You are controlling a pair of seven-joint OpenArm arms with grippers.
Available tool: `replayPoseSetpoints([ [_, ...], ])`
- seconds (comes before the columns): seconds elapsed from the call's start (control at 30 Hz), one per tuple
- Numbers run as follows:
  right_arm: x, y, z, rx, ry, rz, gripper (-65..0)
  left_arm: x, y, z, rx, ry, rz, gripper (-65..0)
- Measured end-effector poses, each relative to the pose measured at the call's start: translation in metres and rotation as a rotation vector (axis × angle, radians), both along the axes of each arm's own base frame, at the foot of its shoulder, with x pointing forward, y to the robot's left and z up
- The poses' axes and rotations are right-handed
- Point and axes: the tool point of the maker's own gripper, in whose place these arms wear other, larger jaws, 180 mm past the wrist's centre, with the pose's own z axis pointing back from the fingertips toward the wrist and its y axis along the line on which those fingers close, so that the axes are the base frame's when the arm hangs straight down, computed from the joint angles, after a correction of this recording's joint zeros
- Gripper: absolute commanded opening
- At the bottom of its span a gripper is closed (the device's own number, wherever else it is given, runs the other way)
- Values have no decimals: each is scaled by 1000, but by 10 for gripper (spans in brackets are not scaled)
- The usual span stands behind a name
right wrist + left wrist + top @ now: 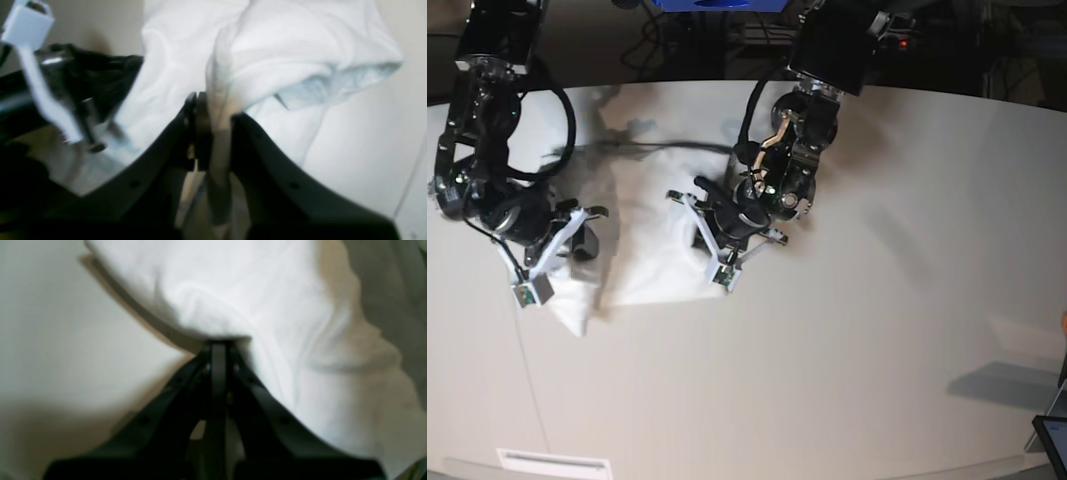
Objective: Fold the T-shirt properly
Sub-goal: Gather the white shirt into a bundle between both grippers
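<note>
The white T-shirt [652, 240] lies bunched on the pale table [877, 300] between my two arms; no print shows. My left gripper [699, 222] reaches in from the shirt's right side. In the left wrist view its jaws [218, 343] are shut on a folded edge of the T-shirt [250, 300], lifted slightly off the table. My right gripper [579, 242] is at the shirt's left side. In the right wrist view it [217, 110] is shut on a bunched pleat of the T-shirt [293, 50], and a sleeve opening hangs to the right.
My left arm's body [76, 86] shows close by in the right wrist view. A white label strip [552, 463] lies at the table's front edge, and a dark flat device [1052, 437] sits at the far right edge. Cables run behind the table.
</note>
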Motion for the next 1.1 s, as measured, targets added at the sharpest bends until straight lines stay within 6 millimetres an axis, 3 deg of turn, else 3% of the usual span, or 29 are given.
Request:
replayPoseSetpoints([
  [0.1,3,3,-4,-52,-7,-8,-647,0,0,0,0,1,0,-647],
  [0.3,4,-20,-12,-175,5,-60,-647,-1,7,-2,1,-2,-6,-647],
  [0.63,2,8,-20,-103,65,-148,-647,1,10,-1,5,-2,1,-647],
  [0.73,1,10,-23,-101,73,-180,-647,2,25,1,37,-16,0,-648],
  [0.93,-3,21,-28,-63,132,-273,-647,11,86,6,110,-15,129,-648],
  [1.1,-6,30,-32,-43,182,-363,-647,3,96,7,138,14,126,-648],
])
